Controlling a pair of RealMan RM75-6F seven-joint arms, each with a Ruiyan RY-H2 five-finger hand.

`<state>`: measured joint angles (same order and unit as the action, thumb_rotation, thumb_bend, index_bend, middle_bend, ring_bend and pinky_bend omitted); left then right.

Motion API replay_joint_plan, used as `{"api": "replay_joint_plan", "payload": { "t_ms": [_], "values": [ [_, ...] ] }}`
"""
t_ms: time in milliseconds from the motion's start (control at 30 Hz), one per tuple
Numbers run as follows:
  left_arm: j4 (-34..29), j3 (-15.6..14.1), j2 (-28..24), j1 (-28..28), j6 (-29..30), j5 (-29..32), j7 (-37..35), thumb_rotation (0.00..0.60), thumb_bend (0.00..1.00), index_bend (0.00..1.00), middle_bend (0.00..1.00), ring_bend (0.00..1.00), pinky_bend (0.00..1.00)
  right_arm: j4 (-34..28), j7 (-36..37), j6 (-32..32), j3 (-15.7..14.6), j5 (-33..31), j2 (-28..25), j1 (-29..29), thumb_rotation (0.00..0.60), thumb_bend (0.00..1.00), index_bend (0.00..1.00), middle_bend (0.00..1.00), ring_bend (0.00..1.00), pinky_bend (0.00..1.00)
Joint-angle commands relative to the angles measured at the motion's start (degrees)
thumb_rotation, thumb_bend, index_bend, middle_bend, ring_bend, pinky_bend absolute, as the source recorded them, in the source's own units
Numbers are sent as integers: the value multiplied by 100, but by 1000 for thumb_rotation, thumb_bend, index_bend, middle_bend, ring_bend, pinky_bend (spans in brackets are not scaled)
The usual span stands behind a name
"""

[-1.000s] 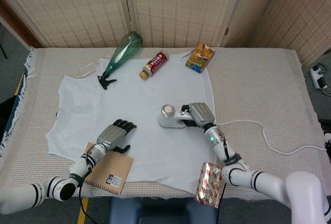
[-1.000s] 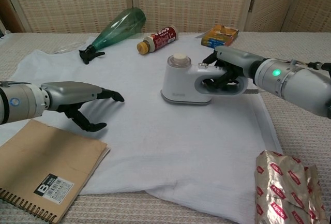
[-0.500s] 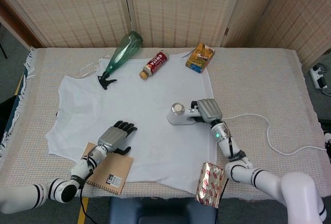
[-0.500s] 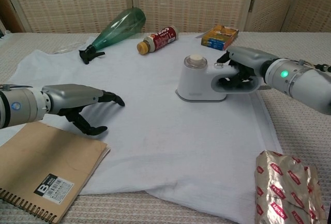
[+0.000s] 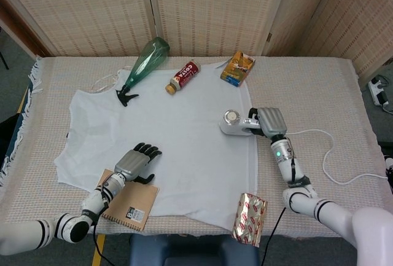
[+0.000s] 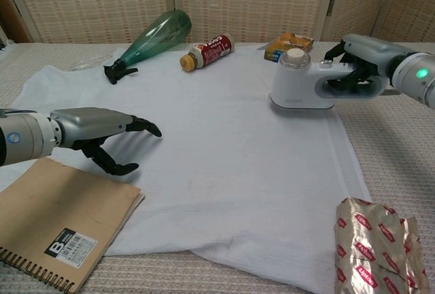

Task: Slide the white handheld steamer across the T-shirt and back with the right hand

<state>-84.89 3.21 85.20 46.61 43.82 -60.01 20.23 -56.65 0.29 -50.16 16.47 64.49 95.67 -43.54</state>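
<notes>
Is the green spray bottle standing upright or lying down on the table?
Lying down. The green spray bottle rests on its side at the T-shirt's far edge, its black nozzle toward the robot.

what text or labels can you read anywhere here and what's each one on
"B": large white letter on the black sticker of the brown spiral notebook; the barcode and small print beside it are too small to read.
Brown bottle with a red label: white lettering, too blurred to read.
Silver foil snack packet: repeated red logos, unreadable.
Orange and blue box: print too small to read.
White handheld steamer: no text visible.
</notes>
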Motion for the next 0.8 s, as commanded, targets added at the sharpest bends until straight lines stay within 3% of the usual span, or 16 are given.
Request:
{"api": "replay_joint_plan", "payload": {
  "t_ms": [33, 267, 533, 800],
  "values": [
    [-19, -10, -4, -2, 30, -19, 8, 415, 463, 154, 112, 10, 0, -543, 58, -161, 92, 175, -175, -40, 600, 939, 841, 858, 815, 950],
    [1, -45, 33, 10, 45, 6, 46, 415, 462, 155, 112, 9, 0, -557, -133, 37, 87, 175, 401, -406, 600, 939, 840, 858, 815, 950],
    [-3, -93, 55, 15, 73, 86, 144, 418, 462, 158, 111, 7, 0, 204, -359, 172, 0, 244, 1100, -742, 600, 939, 840, 858, 816, 950],
    [-81, -100, 3, 14, 136, 123, 194, 415, 462, 159, 110, 6, 0, 959, -276, 172, 27, 198, 1281, -716, 600, 939, 840, 858, 815, 950]
  ]
}}
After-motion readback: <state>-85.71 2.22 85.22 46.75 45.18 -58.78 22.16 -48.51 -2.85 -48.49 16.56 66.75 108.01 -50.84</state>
